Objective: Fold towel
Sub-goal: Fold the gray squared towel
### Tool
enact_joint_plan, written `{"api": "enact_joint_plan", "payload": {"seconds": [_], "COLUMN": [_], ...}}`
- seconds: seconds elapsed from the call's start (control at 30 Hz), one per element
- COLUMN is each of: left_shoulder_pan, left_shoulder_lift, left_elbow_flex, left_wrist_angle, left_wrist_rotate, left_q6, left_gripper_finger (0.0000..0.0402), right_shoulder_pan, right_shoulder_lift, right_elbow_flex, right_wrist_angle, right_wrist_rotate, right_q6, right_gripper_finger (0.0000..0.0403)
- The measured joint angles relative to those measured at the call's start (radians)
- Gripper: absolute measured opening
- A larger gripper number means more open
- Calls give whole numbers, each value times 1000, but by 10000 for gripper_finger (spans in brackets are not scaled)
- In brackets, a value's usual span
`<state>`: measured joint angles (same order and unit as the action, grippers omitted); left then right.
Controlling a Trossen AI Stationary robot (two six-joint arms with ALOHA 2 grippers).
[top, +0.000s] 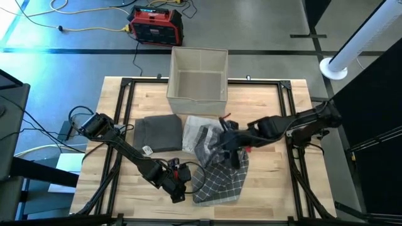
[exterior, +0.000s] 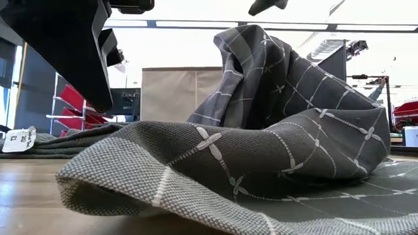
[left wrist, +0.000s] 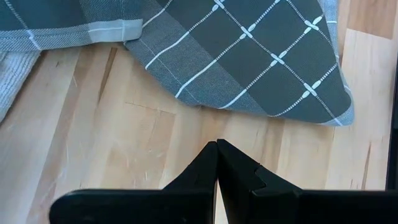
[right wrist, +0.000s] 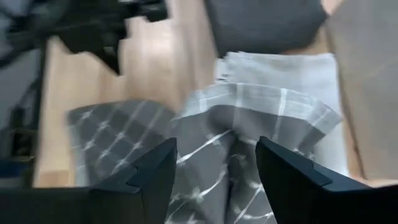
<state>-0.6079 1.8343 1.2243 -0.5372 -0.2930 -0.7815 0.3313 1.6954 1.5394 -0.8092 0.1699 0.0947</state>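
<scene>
A dark grey towel with a white check (top: 220,181) (exterior: 261,150) lies crumpled on the near middle of the table, with one bunch standing up in a peak (exterior: 251,39). My right gripper (top: 222,148) (right wrist: 216,146) hovers over that peak, open, one finger on each side of the raised cloth (right wrist: 233,121). In the low view the gripper (exterior: 268,5) shows just above the peak, with a gap between them. My left gripper (top: 178,186) (left wrist: 216,144) is shut over bare wood just left of the towel's near corner (left wrist: 249,56).
A folded dark grey towel (top: 157,133) and a light grey cloth (top: 196,133) lie behind the checked towel. A beige open box (top: 198,74) stands at the far edge. Bare wood shows near the right edge (top: 276,182). A white tag (exterior: 19,139) lies at the left.
</scene>
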Motion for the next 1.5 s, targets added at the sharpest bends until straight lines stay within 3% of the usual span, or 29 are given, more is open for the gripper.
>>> {"api": "enact_joint_plan", "payload": {"seconds": [0.2, 0.67, 1.0, 1.2, 1.4, 1.5], "left_shoulder_pan": [5, -9, -12, 31, 104, 120], "left_shoulder_lift": [0, 1, 1, 1, 7, 4], "left_elbow_flex": [0, 0, 0, -1, -46, -133], "left_wrist_angle": [-4, -11, -20, 0, 220, 401], "left_wrist_rotate": [1, -14, -44, -170, -120, -47], "left_q6": [6, -19, -16, -72, 19, -75], "left_gripper_finger": [0, 0, 0, 0, 0, 0], "right_shoulder_pan": [-56, -78, -74, -76, -50, -37], "right_shoulder_lift": [47, -40, -270, -300, -299, -298], "right_elbow_flex": [0, 7, 13, 10, 10, 10], "right_wrist_angle": [-16, -89, -143, -266, -302, -318], "right_wrist_rotate": [-29, -16, 109, 146, 187, 208], "right_q6": [6, 92, 199, 246, 255, 258], "right_gripper_finger": [188, 5, 0, 0, 0, 0]}}
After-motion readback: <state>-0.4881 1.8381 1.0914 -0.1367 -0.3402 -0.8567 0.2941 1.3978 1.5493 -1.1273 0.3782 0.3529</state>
